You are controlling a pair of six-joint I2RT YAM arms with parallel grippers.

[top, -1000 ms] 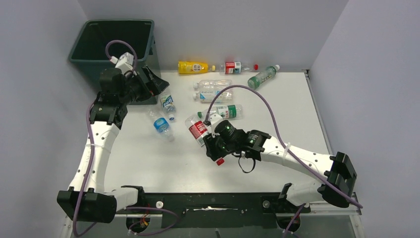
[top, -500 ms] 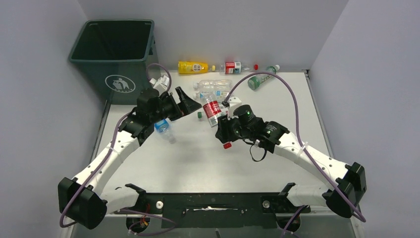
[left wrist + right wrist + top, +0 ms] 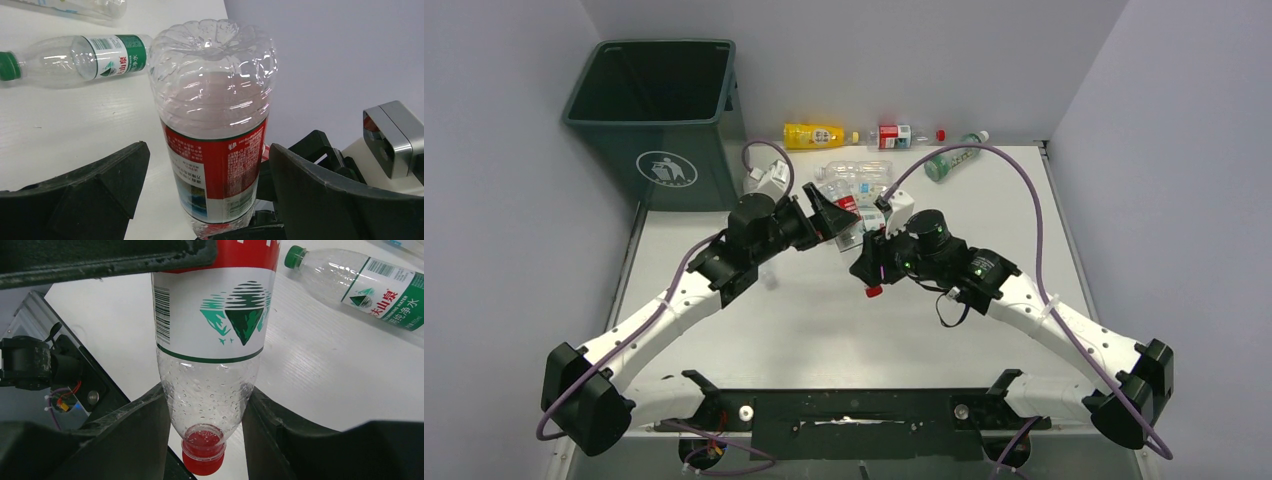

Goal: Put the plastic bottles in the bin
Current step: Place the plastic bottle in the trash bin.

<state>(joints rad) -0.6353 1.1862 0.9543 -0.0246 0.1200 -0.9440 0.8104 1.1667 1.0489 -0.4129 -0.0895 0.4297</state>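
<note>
Bottles [image 3: 814,135] lie loose along the far edge; bin [image 3: 649,140] stands far left.

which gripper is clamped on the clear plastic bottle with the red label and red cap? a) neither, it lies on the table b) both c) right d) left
c: the right gripper pinches the clear plastic bottle with the red label just above its red cap, while the left gripper stands wide open around its base end.

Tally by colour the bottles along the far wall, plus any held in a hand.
Yellow bottle: 1
Red-label: 2, wall bottle and held bottle in the right hand
Green bottle: 1
Total: 4
</note>
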